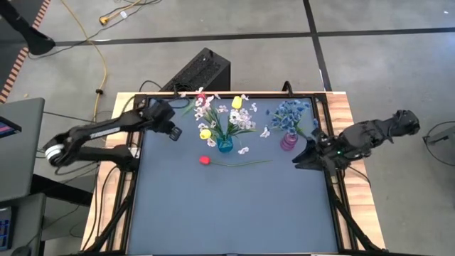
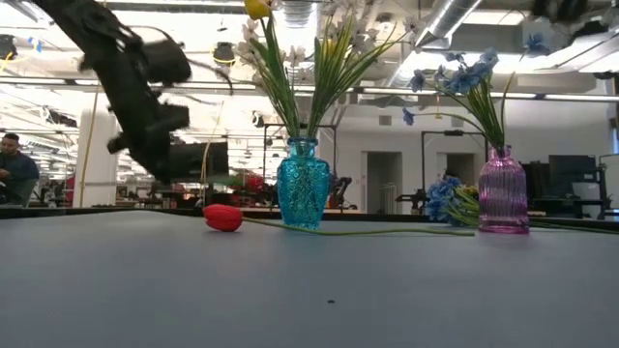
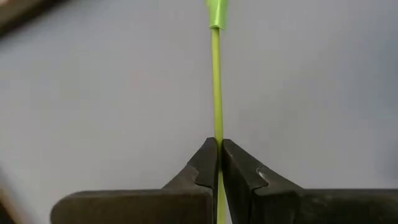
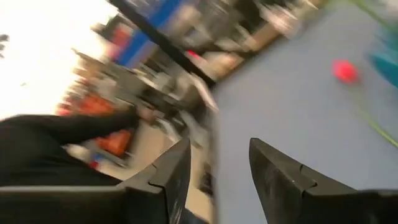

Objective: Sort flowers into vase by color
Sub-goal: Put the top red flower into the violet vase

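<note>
Left tool (image 3: 219, 163) pinching a green stem (image 3: 216, 93); right tool (image 4: 217, 165) spread.
Red flower (image 1: 205, 161) lies on counter (image 1: 234, 206) near blue vase (image 1: 225, 145); the pinched stem's bloom is probably red.

Mat's front half free; teal vase (image 1: 225, 145), pink vase (image 1: 287, 142) & red tulip (image 1: 205, 161) block rear.

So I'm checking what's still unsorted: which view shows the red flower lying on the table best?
The low view: the red flower lies flat beside the blue vase, bud and stem sharp and close. The high view shows it whole but small. The right wrist view gives only a red blur. The left wrist view doesn't show it.
</note>
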You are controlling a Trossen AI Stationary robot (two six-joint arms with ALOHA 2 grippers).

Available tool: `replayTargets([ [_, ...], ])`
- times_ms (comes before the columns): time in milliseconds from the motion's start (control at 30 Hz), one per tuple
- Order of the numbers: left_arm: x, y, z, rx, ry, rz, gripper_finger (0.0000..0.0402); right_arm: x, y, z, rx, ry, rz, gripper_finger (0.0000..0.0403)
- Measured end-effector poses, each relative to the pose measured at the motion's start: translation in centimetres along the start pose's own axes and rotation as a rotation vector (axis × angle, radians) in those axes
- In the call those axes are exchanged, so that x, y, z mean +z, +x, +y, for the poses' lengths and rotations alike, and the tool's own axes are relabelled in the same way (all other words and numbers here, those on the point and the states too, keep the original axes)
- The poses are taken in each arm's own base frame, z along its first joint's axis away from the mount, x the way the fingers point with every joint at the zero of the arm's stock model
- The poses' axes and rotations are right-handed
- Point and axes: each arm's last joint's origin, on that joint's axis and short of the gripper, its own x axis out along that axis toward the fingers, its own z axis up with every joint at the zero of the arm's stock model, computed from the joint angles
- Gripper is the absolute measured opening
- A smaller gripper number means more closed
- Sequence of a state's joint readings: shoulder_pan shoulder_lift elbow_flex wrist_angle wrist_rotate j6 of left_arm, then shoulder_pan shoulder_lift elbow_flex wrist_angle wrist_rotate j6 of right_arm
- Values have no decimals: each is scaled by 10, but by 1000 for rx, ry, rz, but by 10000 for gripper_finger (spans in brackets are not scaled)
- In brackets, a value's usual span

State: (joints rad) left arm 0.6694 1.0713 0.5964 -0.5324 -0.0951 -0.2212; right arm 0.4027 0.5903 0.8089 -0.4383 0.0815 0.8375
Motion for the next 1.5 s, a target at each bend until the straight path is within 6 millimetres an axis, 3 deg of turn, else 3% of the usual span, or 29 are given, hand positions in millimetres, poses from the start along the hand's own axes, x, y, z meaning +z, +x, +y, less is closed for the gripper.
replayTargets([
  [267,-15,-62,14,85,-148,-249,0,24,-5,39,374,-127,-295,174],
  [567,-14,-126,19,-72,-300,-584,0,35,-2,54,482,-268,-485,173],
  [733,10,-173,10,-437,-241,-903,0,42,13,51,415,-329,-554,173],
  [867,32,-201,-1,-712,-197,-1112,0,59,27,47,298,-378,-611,173],
  [1000,56,-204,-24,-844,-151,-1106,0,85,40,47,185,-400,-634,173],
  [1200,102,-210,-86,-947,33,-1060,0,126,60,46,80,-443,-504,179],
  [1333,137,-224,-126,-1005,146,-1051,0,152,73,45,69,-509,-422,199],
  [1500,167,-221,-169,-1056,289,-949,0,175,88,45,151,-589,-297,243],
])
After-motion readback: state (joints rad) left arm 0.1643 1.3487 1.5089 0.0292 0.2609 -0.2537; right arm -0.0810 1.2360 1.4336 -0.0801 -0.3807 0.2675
